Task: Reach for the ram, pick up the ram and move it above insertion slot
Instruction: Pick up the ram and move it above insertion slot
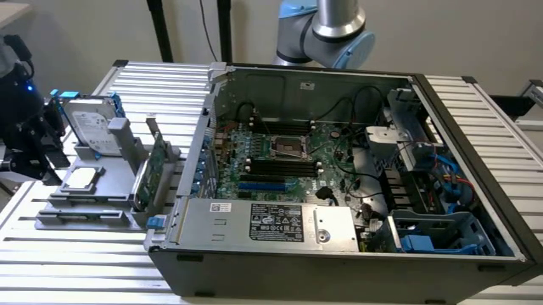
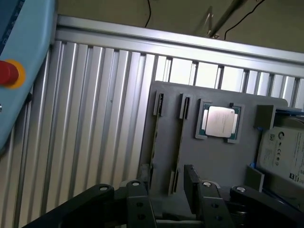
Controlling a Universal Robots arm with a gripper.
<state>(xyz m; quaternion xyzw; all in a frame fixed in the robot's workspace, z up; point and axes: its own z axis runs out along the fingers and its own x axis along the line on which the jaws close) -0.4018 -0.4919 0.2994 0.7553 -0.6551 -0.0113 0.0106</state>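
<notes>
gripper [image 2: 165,187] spread wide, empty

at the exterior view's left the gripper hangs beside the grey holder [image 1: 85,219]. in the wrist view its fingers [image 2: 192,183] stand well apart, gripping nothing, just over the holder's near edge. the ram [image 2: 178,145] looks to be the thin strip set edge-on in a long slot, though i cannot tell for sure. further right stand the hard drive [image 1: 89,127], a green card [image 1: 149,175] and the open computer case [image 1: 339,82].
</notes>
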